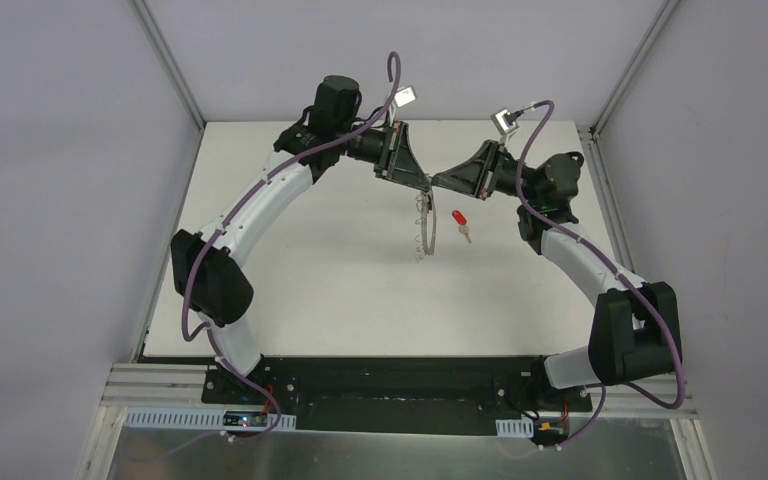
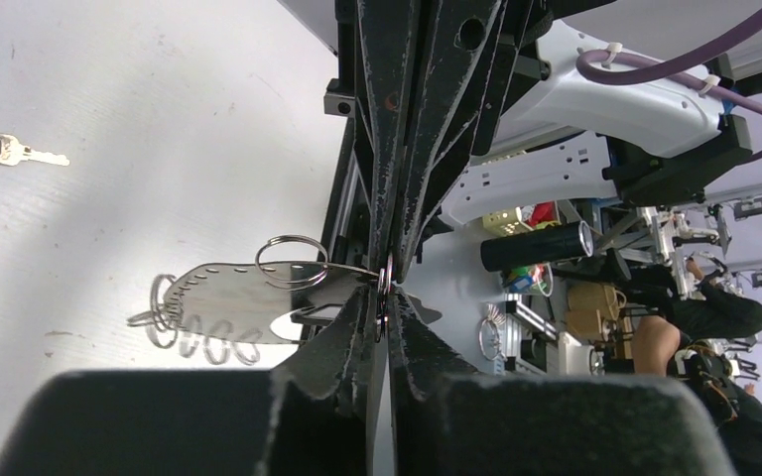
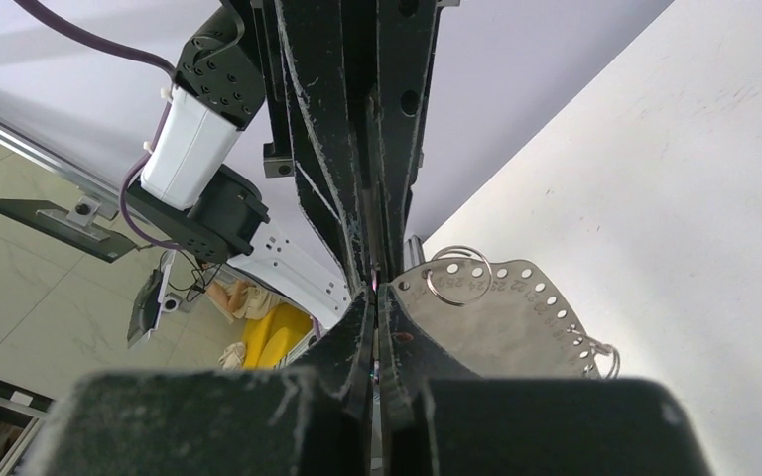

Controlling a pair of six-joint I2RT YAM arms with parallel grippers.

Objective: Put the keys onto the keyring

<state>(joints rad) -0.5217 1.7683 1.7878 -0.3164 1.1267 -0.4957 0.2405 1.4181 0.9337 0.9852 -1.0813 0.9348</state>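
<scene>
The keyring (image 1: pixel 426 228), a broad grey plate with numbered holes and silver wire loops, hangs above the table between my two grippers. My left gripper (image 1: pixel 421 182) is shut on a small wire loop (image 2: pixel 385 290) at the plate's upper end. My right gripper (image 1: pixel 441 183) meets it tip to tip and is shut at the same end of the plate (image 3: pixel 501 309). The plate also shows in the left wrist view (image 2: pixel 223 297). The red-headed key (image 1: pixel 460 221) lies flat on the table just right of the plate, and shows in the left wrist view (image 2: pixel 0 147). The key with the dark tag is not in view.
The white table (image 1: pixel 340 290) has raised rails along its left and right edges and grey walls behind. Both arms arch over the far half of the table. A larger wire ring (image 3: pixel 461 273) hangs from a hole near the plate's top.
</scene>
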